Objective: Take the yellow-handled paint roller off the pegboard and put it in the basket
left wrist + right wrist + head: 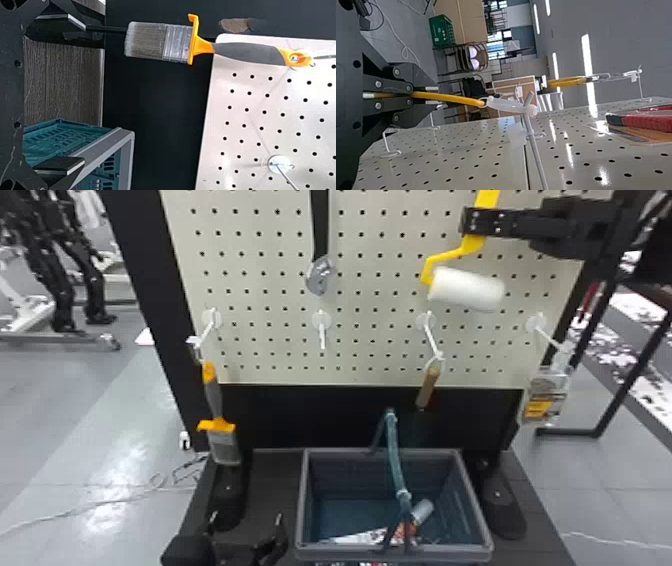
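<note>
In the head view my right gripper is shut on the yellow handle of the paint roller, in front of the pegboard, with the white roller sleeve hanging below the fingers. My right gripper in its wrist view pinches the yellow handle; the handle's end has a clear loop that meets a white hook. The basket stands below the pegboard. My left gripper is low at the front left, open and holding nothing; its wrist view shows the left gripper with fingers wide apart.
An orange-and-grey brush hangs at the left, a wooden-handled tool on a hook above the basket, and a clear bottle at the right. The basket's handle stands up across it. Red-handled pliers are near the hook.
</note>
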